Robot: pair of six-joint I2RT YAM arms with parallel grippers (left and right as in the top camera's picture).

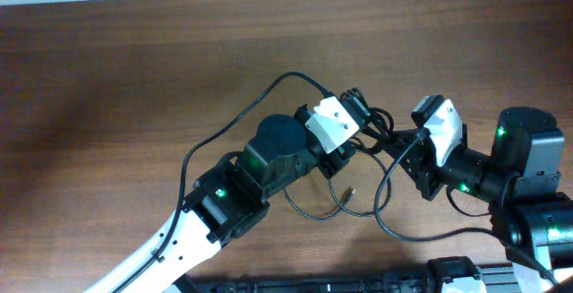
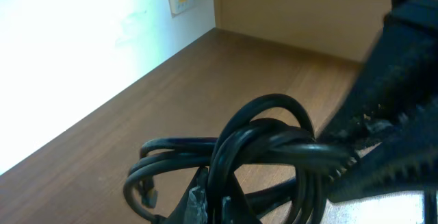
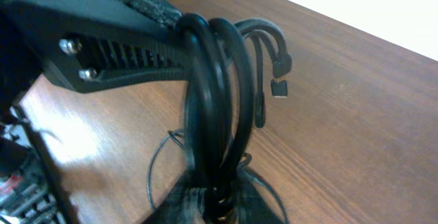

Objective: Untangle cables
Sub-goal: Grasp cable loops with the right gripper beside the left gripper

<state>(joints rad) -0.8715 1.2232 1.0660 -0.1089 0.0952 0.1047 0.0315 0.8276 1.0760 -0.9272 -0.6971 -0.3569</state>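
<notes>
cables [image 1: 374,124]: thin black cords, bunched in a tight knot of loops, lifted off the surface [image 1: 134,78], right of the middle and short of the right edge; a slack loop trails down from the bunch onto the surface toward the arms' edge, with a small plug [image 1: 350,190] lying inside it; left gripper [image 1: 356,139] on the bunch's left side, jaws clenched on the cables, strands running into the jaws in the left wrist view; right gripper [image 1: 400,141] hard against the bunch's right side; several loops cross one finger [image 3: 116,39] in the right wrist view, but cannot tell if those jaws are clamped or only hooked through; both grippers nearly touching, bunch between them.

Risks, judged:
- both ends on the same bunch; pulling apart could cinch the knot tighter, not free a strand
- loops draped over the right finger could snag on release
- trailing plug could catch in the slack loop and drag
- thin cords could slip from a partial grip
</notes>
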